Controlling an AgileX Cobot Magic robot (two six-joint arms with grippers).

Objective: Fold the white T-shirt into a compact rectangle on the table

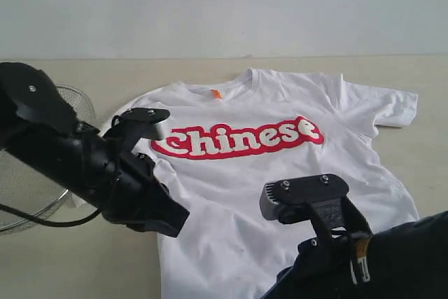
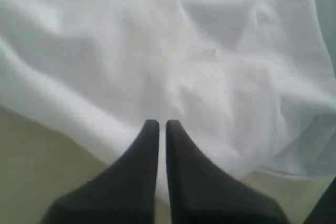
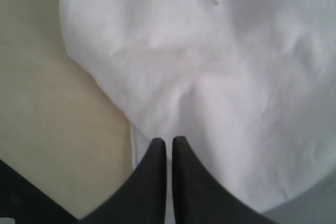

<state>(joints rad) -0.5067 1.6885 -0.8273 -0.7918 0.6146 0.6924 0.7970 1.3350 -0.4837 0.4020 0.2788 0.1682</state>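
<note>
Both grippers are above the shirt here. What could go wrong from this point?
1. The left gripper and right gripper each seem to pinch only a thin bit of the white T-shirt near its edge, so the cloth could slip out on lifting.
2. The wire basket sits close by the shirt's left side. A sideways swing there could knock it.
3. The cloth is wrinkled below both grippers, so the fold may come out uneven.

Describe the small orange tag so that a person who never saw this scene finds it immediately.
A white T-shirt lies front side up on the pale table, with red "Chinese" lettering across the chest. Above the lettering, just inside the neck opening, sits the tag. It is the only orange spot on the shirt.
</note>
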